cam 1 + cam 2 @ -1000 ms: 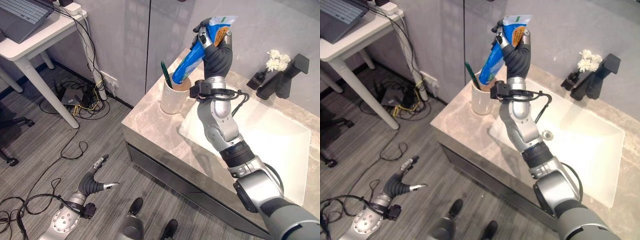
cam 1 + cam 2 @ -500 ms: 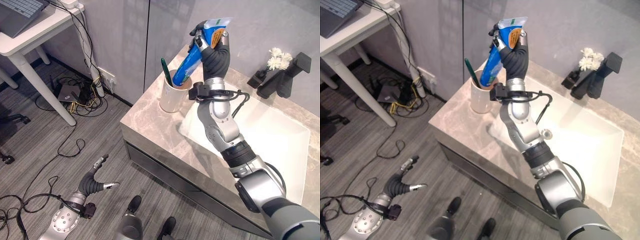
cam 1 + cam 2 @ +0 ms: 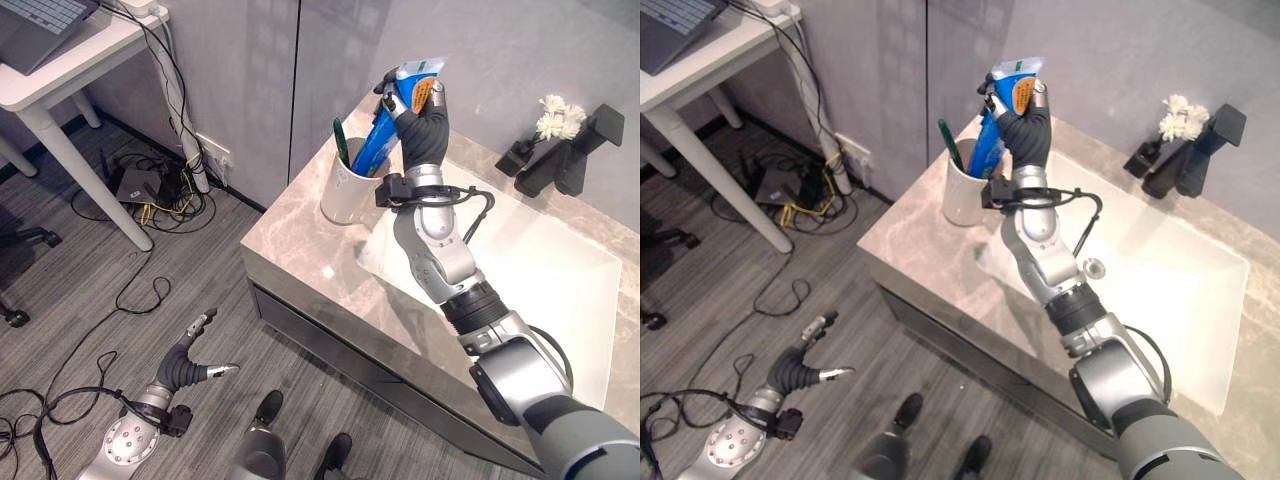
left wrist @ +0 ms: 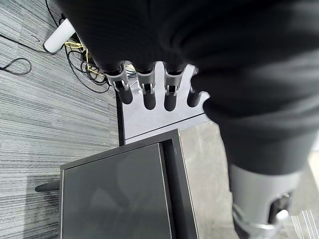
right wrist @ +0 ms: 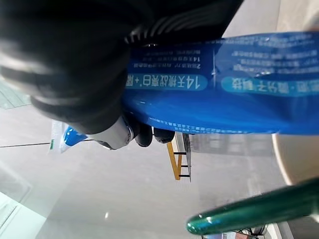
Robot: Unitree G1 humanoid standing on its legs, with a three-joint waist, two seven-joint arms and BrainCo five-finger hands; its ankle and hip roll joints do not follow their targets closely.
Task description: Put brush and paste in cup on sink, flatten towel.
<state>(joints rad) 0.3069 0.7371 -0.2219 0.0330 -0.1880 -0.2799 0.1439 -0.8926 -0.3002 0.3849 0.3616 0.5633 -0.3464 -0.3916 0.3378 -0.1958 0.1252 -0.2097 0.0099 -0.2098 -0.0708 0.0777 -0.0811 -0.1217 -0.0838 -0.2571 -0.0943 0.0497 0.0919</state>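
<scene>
Item: blue plastic toothpaste tube (image 3: 392, 128), clamped between the curled fingers and thumb of the right robot hand (image 3: 423, 124). The grip sat on the tube's upper, crimped half. The tube's long axis ran steeply, tilted, crimped end uppermost and cap end lowest, the cap end already within the mouth of the white ceramic cup (image 3: 346, 194). The tube thus lay within the grip of the holding robot hand, pointing down into the cup.

Item: dark green toothbrush (image 3: 341, 140), standing in the same cup, leaning against the rim just beside the tube.

Item: the cup, upright on the grey marble tabletop (image 3: 300, 240) beside the white rectangular sink basin (image 3: 560, 290).

Item: black tap (image 3: 570, 150) with a small white flower sprig (image 3: 556, 117) at the far edge of the basin.

Item: left robot hand (image 3: 190, 362), low near the grey floor (image 3: 100, 290), fingers straight and spread, holding nothing; well apart from the cup.

Judgement: paste insertion appeared nearly complete, needing release. No towel could be made out.
</scene>
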